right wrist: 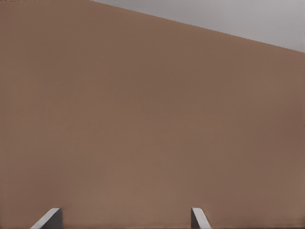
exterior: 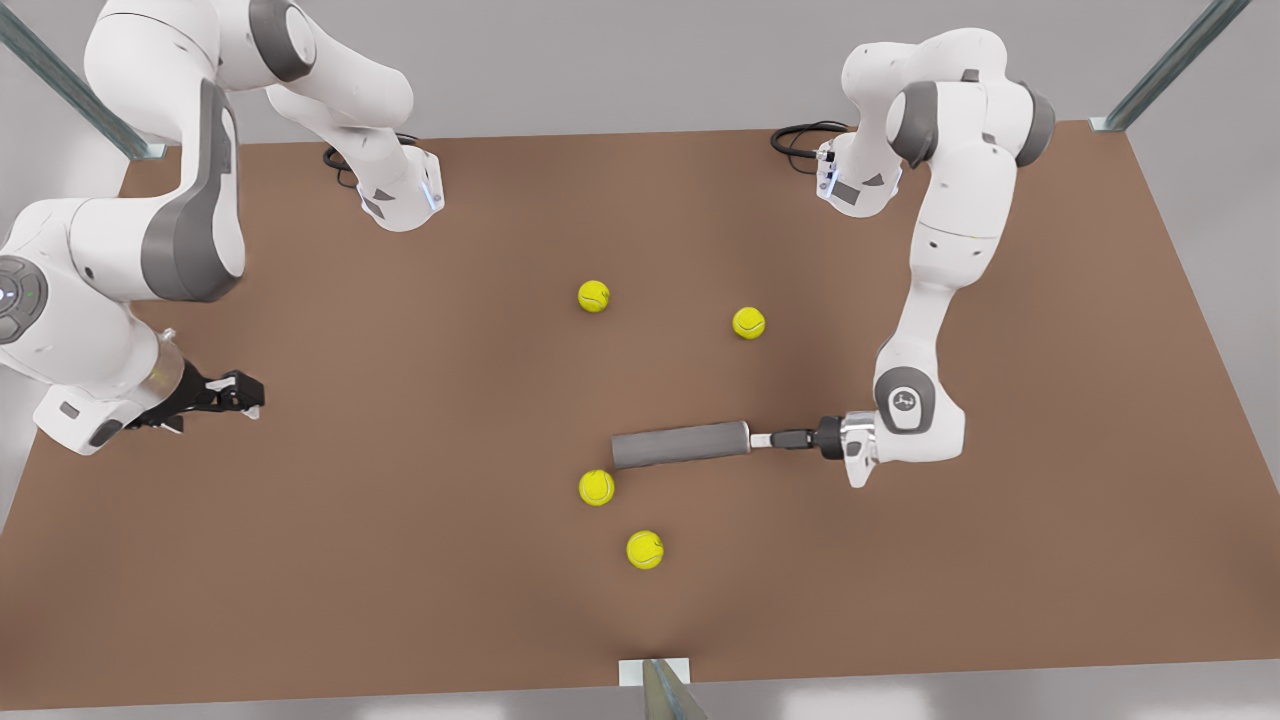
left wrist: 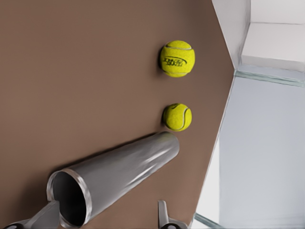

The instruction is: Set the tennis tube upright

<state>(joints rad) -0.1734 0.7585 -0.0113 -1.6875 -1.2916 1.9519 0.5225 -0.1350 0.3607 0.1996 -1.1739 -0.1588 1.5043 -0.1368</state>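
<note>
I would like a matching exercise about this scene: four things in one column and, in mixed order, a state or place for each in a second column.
Things:
1. tennis tube
2. left gripper
3. right gripper
4. tennis balls

States or places:
A. open, over bare table at the front view's left
B. yellow-green, scattered on the table
C. lying on its side
D. open, at the tube's rimmed end

Pairs: 1-C, 2-D, 3-A, 4-B

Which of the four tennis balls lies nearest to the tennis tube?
The tennis ball just below the closed end of the lying tennis tube on the table, nearly touching it. The other three lie clearly apart. The left gripper is at the tube's rimmed end.
</note>
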